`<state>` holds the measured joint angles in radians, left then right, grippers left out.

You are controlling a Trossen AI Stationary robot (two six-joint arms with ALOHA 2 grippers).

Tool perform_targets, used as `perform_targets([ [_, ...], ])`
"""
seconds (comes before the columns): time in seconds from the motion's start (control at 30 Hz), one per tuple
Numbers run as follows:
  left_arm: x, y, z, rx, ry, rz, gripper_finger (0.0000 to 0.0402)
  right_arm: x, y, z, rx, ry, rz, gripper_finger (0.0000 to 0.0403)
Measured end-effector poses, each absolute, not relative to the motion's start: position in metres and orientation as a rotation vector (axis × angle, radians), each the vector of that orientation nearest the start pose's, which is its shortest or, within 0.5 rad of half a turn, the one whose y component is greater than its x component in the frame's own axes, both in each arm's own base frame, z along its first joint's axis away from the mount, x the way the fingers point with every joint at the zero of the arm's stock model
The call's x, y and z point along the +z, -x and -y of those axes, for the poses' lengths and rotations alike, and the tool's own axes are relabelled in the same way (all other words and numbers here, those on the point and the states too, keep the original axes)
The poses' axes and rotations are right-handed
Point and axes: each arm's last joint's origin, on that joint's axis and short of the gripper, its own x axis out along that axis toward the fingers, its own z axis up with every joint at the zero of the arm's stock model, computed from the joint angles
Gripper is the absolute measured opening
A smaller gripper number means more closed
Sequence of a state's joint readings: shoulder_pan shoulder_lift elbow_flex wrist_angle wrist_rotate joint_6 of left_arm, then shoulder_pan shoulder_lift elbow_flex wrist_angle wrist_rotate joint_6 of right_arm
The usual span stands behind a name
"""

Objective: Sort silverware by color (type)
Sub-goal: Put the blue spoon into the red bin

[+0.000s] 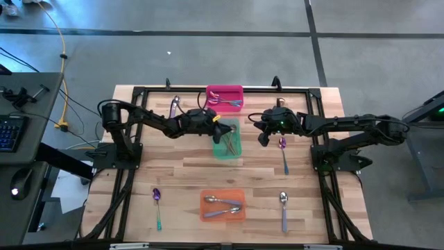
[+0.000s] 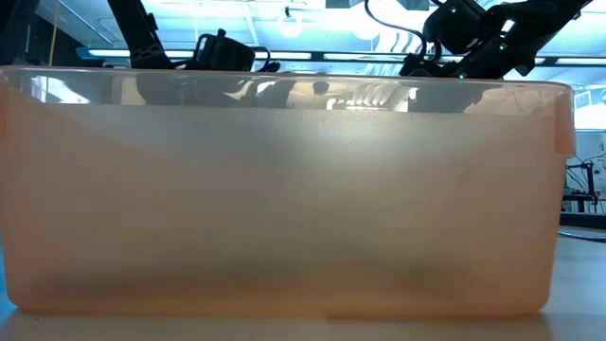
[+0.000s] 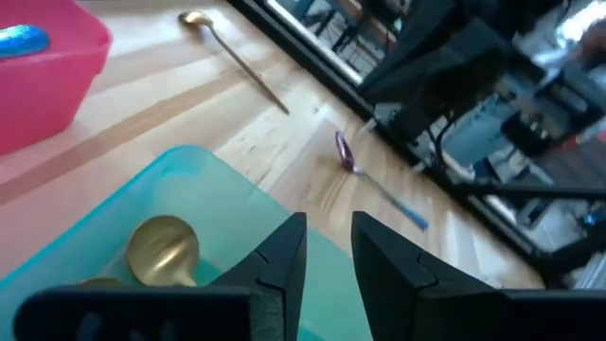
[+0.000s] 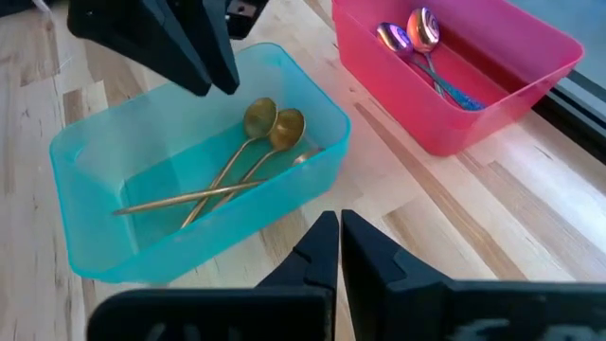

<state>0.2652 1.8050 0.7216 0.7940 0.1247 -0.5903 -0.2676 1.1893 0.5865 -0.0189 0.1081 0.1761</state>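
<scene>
The green bin [image 1: 227, 147] [image 4: 85, 256] holds gold spoons [image 4: 260, 128] [image 3: 161, 251]. My left gripper [image 3: 329, 223] [image 1: 223, 132] hovers open over the bin's far part and holds nothing. My right gripper [image 4: 337, 223] [image 1: 264, 139] is shut and empty, just right of the green bin, beside a purple spoon with a blue handle [image 1: 282, 149] [image 3: 346, 152] lying flat on the table. The pink bin [image 1: 225, 97] holds iridescent spoons [image 4: 417, 38]. The orange bin [image 1: 223, 205] holds silver, lavender-handled spoons. One gold spoon [image 3: 232, 52] lies on the wood to the right of the pink bin.
Loose spoons lie on the table: a silver one [image 1: 174, 106] at the far left, a purple one with a teal handle [image 1: 157, 205] near left, and a silver one with a lavender handle [image 1: 283, 208] near right. The orange bin's wall [image 2: 284, 189] fills the low view.
</scene>
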Motion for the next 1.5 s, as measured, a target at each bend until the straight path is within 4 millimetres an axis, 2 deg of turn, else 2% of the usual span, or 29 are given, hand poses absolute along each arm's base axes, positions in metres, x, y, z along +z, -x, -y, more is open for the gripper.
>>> perform_targets([
  [0.23,0.146,-0.324,-0.081,0.173,0.472,-0.288,0.0035,0.2,-0.224,0.065,-0.423,-0.229,-0.632,0.0],
  [0.33,0.154,-0.317,-0.068,0.138,0.363,-0.273,0.0008,0.196,-0.22,0.064,-0.446,-0.258,-0.685,0.0],
  [0.47,0.156,-0.302,-0.049,0.156,0.237,-0.271,0.0006,0.189,-0.211,0.058,-0.567,-0.294,-0.779,0.0],
  [0.63,0.155,-0.276,-0.033,0.145,0.165,-0.209,0.0003,0.179,-0.199,0.043,-0.702,-0.424,-0.9,0.0],
  [0.83,0.149,-0.247,-0.028,0.131,0.159,-0.113,0.0001,0.171,-0.186,0.016,-0.814,-0.53,-1.002,0.0002],
  [0.97,0.142,-0.234,-0.026,0.131,0.159,-0.108,0.0001,0.167,-0.178,-0.002,-0.875,-0.572,-1.04,0.003],
  [1.13,0.137,-0.228,-0.026,0.132,0.152,-0.121,0.0001,0.162,-0.176,-0.015,-0.925,-0.628,-1.049,0.0084],
  [1.23,0.137,-0.228,-0.026,0.131,0.134,-0.121,0.0001,0.154,-0.178,-0.017,-0.966,-0.645,-1.079,0.0102],
  [1.5,0.138,-0.229,-0.026,0.133,0.124,-0.108,0.0,0.128,-0.19,-0.02,-1.005,-0.629,-1.183,0.0094],
])
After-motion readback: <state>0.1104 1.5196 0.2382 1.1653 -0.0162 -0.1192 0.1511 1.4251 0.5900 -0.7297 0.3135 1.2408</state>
